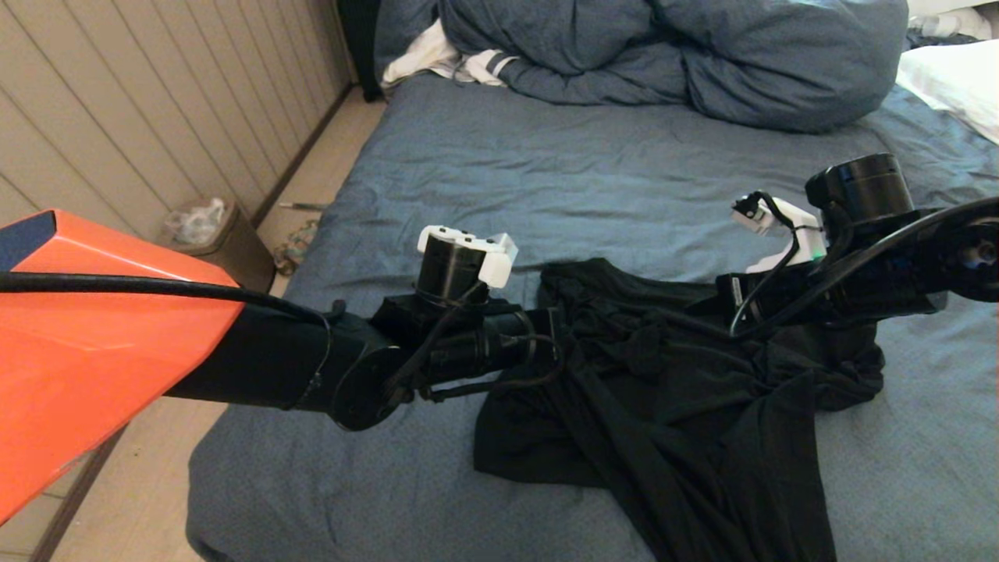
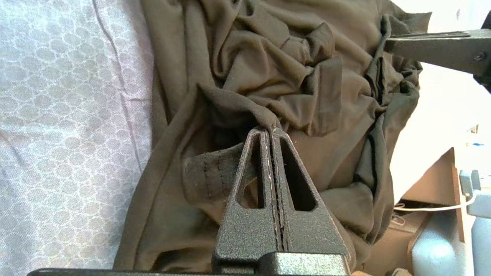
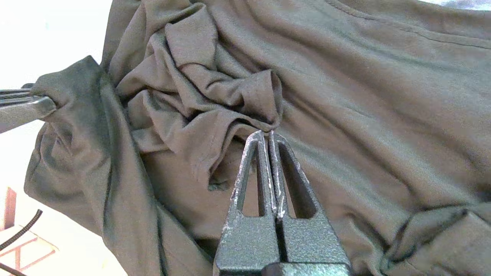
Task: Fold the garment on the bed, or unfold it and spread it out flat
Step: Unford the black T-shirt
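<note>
The black garment (image 1: 687, 437) lies crumpled on the blue bed (image 1: 546, 172), bunched up between my two arms, with a long flap trailing toward the near edge. My left gripper (image 2: 269, 131) is shut on a raised fold of the garment (image 2: 268, 69) at its left side, beside a sleeve hem. My right gripper (image 3: 267, 132) is shut on another fold of the garment (image 3: 364, 115) nearer its right side. In the head view the fingers of both grippers blend into the dark cloth. Only plain black fabric shows.
A bulky blue duvet (image 1: 663, 55) is heaped at the far end, with a white striped cloth (image 1: 453, 62) beside it and a white pillow (image 1: 956, 82) at the far right. A waste bin (image 1: 211, 234) stands on the floor by the panelled wall on the left.
</note>
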